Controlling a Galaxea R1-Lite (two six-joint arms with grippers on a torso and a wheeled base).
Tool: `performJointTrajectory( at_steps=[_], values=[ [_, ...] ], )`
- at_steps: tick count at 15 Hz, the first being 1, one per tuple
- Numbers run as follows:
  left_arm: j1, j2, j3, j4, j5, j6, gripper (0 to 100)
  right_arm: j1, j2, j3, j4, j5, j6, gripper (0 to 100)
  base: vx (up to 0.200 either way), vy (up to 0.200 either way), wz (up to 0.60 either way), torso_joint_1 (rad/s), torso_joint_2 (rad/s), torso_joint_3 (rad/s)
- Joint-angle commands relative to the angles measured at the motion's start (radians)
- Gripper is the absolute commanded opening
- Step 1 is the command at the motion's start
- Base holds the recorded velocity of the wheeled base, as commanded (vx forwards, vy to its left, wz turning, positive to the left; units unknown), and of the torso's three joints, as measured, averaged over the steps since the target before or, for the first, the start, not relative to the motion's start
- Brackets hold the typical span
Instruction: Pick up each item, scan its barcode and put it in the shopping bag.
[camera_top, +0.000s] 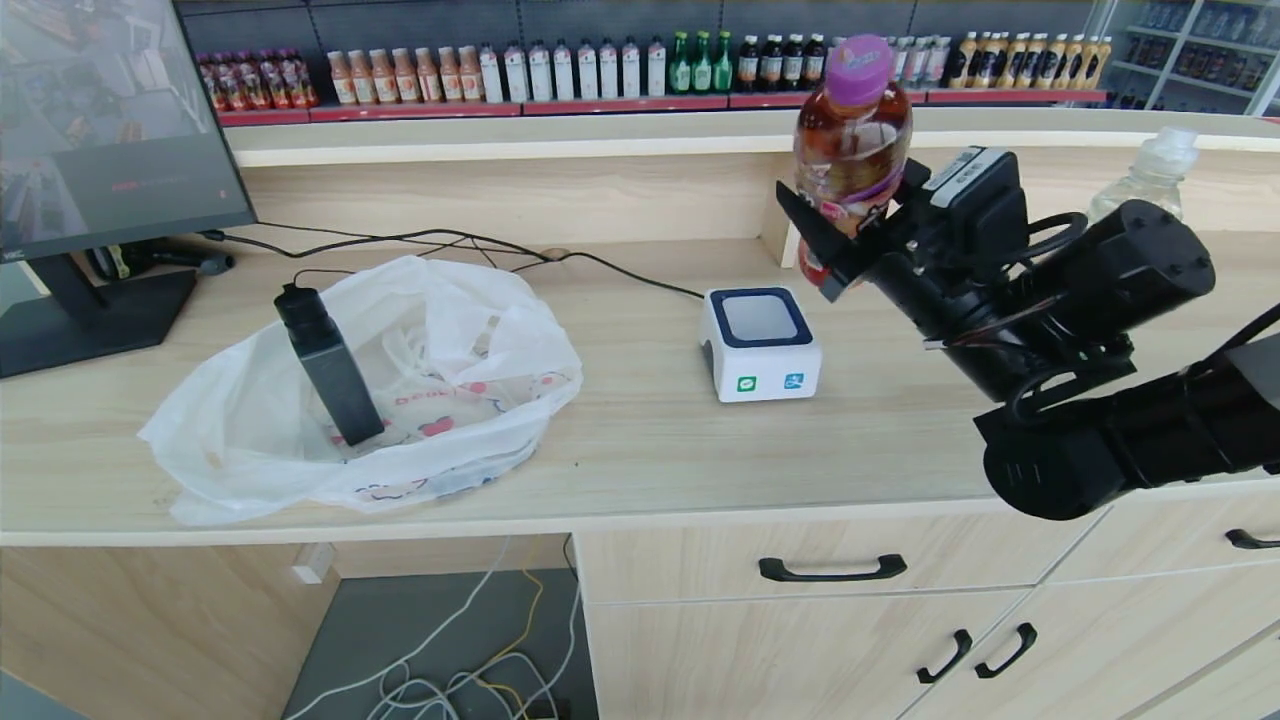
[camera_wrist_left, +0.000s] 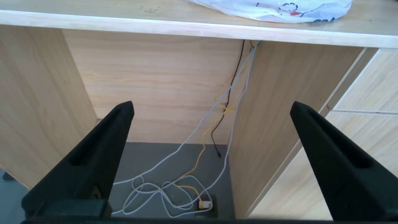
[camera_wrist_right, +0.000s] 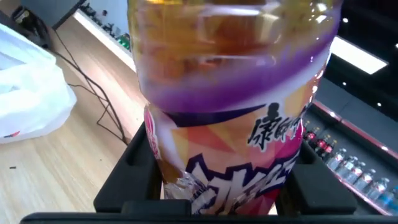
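My right end effector (camera_top: 838, 240) is clamped low on the bottle (camera_top: 852, 130), up above the surface (camera_top: 650, 440) beside the scanner (camera_top: 760, 340). Risk: barcode facing away, no read; top-heavy bottle could tip.

Bright, even light falls from above on the counter (camera_top: 650, 440). The scanner (camera_top: 760, 345) and bag (camera_top: 450, 330) cast only soft, short shadows. The monitor (camera_top: 100, 120) mirrors the shop. The counter's edge bows toward the head view's sides. Light glows through the bottle (camera_wrist_right: 230, 93), with glare on its plastic. The recess (camera_wrist_left: 155, 112) under the counter lies in mild shade.
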Motion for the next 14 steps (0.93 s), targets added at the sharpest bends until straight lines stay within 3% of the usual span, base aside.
performJointTrajectory(
  at_steps=[1,2,5,8,12,14],
  values=[
    [0.000,0.000,0.000,0.000,0.000,0.000,100,0.020,-0.089,0.075,-0.003,-0.069,0.058,0,0.000,0.000,0.00,0.000,0.00,0.000],
    [0.000,0.000,0.000,0.000,0.000,0.000,100,0.022,-0.091,0.078,-0.003,-0.070,0.061,0,0.000,0.000,0.00,0.000,0.00,0.000],
    [0.000,0.000,0.000,0.000,0.000,0.000,100,0.034,-0.189,0.259,-0.013,-0.221,0.262,0,0.000,0.000,0.00,0.000,0.00,0.000],
    [0.000,0.000,0.000,0.000,0.000,0.000,100,0.034,-0.243,0.314,-0.013,-0.237,0.392,0,0.000,0.000,0.00,0.000,0.00,0.000],
    [0.000,0.000,0.000,0.000,0.000,0.000,100,0.045,-0.277,0.374,-0.013,-0.271,0.435,0,0.000,0.000,0.00,0.000,0.00,0.000],
    [0.000,0.000,0.000,0.000,0.000,0.000,100,0.086,-0.283,0.408,-0.013,-0.366,0.480,0,0.000,0.000,0.00,0.000,0.00,0.000]
  ],
)
